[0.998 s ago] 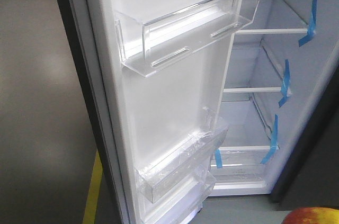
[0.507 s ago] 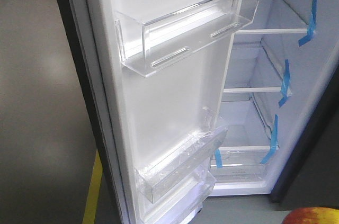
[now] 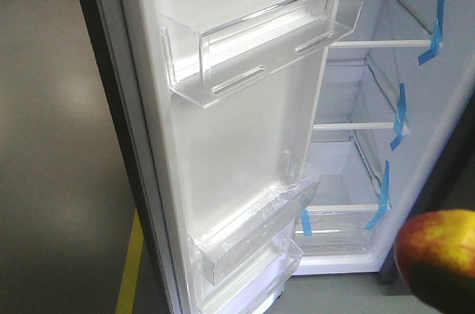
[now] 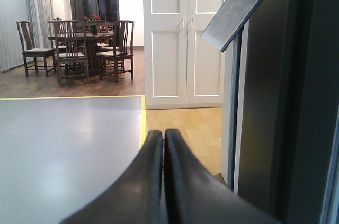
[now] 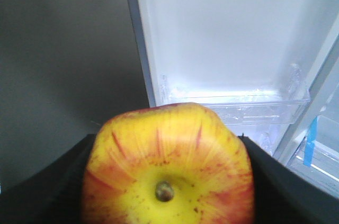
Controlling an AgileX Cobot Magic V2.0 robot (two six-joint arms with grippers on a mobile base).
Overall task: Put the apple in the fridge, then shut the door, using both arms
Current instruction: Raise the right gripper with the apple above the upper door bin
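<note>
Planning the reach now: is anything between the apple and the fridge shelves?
Nothing visible does. The apple is low and right of the opening, the shelves look bare, and the open door with its bins stands to the left.

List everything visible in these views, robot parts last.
fridge: one, white inside, straight ahead
door: one, white inner face, open at left
door bins: at least two, clear, on the door
tape strips: four, blue, on shelf edges
apple: one, red-yellow, gripped outside the fridge
floor line: one, yellow, grey floor
dining chairs: several, dark wood, far room
cupboard doors: two, white, far wall
panel stand: one, dark, near cupboard
left gripper: one, black, shut, empty
right gripper: one, black, shut on apple
</note>
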